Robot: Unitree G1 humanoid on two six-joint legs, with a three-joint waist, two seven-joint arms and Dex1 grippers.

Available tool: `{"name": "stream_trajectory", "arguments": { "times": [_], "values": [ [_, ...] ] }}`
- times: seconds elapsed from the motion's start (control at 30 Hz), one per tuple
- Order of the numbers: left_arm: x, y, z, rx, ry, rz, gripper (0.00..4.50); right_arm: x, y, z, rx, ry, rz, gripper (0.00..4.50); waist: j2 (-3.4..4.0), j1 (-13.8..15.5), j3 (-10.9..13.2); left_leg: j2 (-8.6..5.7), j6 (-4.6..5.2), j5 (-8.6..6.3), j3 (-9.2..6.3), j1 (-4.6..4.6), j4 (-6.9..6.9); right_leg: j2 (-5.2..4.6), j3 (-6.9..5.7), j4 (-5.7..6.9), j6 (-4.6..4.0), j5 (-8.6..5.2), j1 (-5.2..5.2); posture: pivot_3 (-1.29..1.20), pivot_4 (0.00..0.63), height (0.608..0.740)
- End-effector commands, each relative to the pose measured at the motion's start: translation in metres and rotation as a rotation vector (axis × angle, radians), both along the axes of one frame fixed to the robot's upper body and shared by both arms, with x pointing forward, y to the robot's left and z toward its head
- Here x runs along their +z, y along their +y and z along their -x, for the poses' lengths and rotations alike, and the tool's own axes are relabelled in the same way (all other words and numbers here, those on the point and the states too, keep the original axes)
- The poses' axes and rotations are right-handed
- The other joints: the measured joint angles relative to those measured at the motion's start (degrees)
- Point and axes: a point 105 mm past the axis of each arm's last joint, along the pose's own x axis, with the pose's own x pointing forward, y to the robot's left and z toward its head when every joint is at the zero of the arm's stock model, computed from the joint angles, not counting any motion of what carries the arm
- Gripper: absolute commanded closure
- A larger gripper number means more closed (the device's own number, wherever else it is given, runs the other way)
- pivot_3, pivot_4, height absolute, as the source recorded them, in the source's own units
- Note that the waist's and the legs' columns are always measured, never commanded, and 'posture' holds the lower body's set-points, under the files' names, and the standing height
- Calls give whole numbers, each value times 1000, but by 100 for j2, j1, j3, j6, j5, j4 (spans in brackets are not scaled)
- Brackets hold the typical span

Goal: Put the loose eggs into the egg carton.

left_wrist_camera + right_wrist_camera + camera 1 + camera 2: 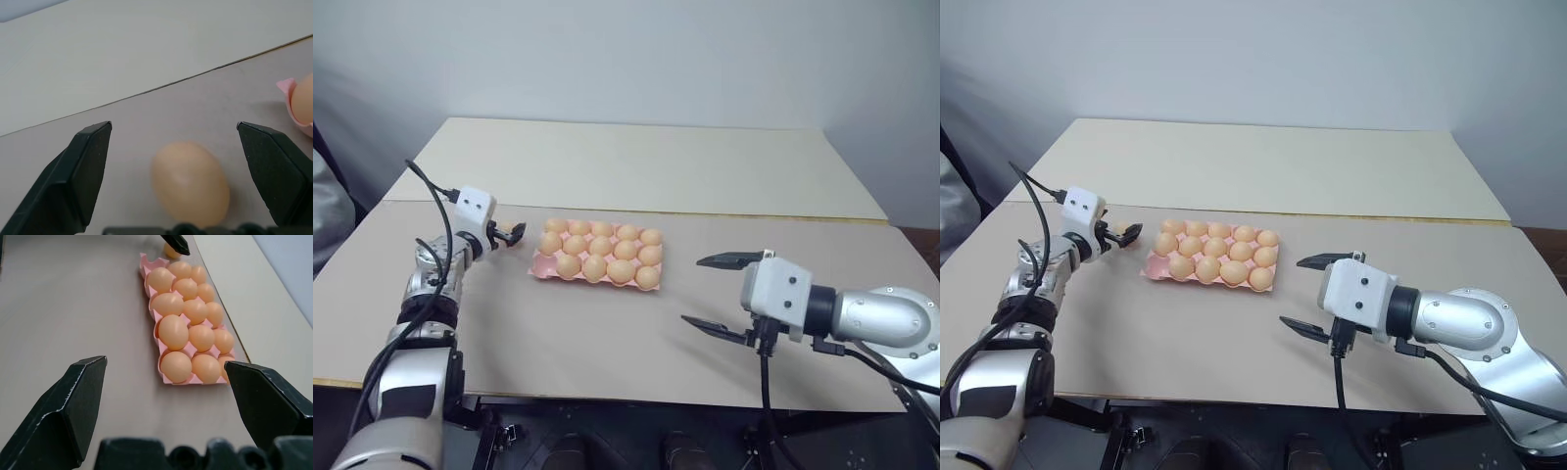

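Observation:
One loose egg (190,183), tan-orange, lies on the table just left of the egg carton (541,264). My left gripper (512,235) is open, level with the table, and its fingers (83,171) stand on either side of the egg without touching it. The pale-pink carton holds several eggs (173,331); its near-left corner cup looks empty. My right gripper (693,291) hovers open and empty to the right of the carton, pointing at it. In the right wrist view, the loose egg (170,252) sits beyond the carton (166,378) beside a left fingertip (177,243).
The carton sits mid-table on a beige tabletop (607,333). A second, paler table (636,162) adjoins it behind, with a seam just past the carton. Bare surface lies in front of the carton and to its right.

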Motion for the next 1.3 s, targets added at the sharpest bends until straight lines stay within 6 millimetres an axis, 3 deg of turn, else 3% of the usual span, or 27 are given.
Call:
{"name": "stream_trajectory", "arguments": {
  "times": [0.03, 0.6, 0.87, 0.97, 1.1, 1.2, 1.3],
  "values": [
    [14, -3, -7, 21, -56, 31, 45, 11, -1, 4, -9, -55, 4, 0, 0, 3, 0, -1, 0, 0, 0, 0, 0, 0, 0, 0, 0, 0, 0, 0, 150, 740],
    [-16, -11, -11, 86, 52, 77, 45, 7, -2, 4, -28, -49, 12, 0, -2, 0, -1, -2, -1, 1, 0, 1, 0, 0, 0, 1, 1, 1, 1, 0, 150, 740],
    [-15, -11, -11, 79, 43, 68, 2555, 10, -2, 2, -35, -64, 3, 0, -2, -2, -1, -2, -1, 1, 0, 1, 0, 0, 0, 0, 1, 1, 1, 0, 150, 740],
    [-14, -11, -10, 55, 43, 33, 2670, 10, -2, 2, -34, -66, 2, 0, -2, -2, -1, -2, -1, 1, 0, 1, 0, 0, 0, 0, 1, 1, 2, 0, 150, 740],
    [1, -8, -8, 20, -18, 25, 2670, 10, -2, 2, -33, -68, 3, 0, -2, -6, -1, -2, -1, 1, 0, 1, 0, 0, 0, 0, 1, 1, 1, 0, 150, 740],
    [25, -18, 9, -231, -114, 62, 2670, 10, -3, 2, -35, -68, 5, 0, -2, -9, -1, -1, -1, 1, 0, -1, 0, 0, 0, 0, 1, 1, 0, 0, 150, 740],
    [35, -30, 37, -463, -157, 32, 2670, 10, -3, 2, -34, -67, 4, 0, -1, -63, -1, 3, -5, 3, 2, -1, -6, 2, 2, 2, 1, 1, -6, 0, 150, 740]
  ]
}}
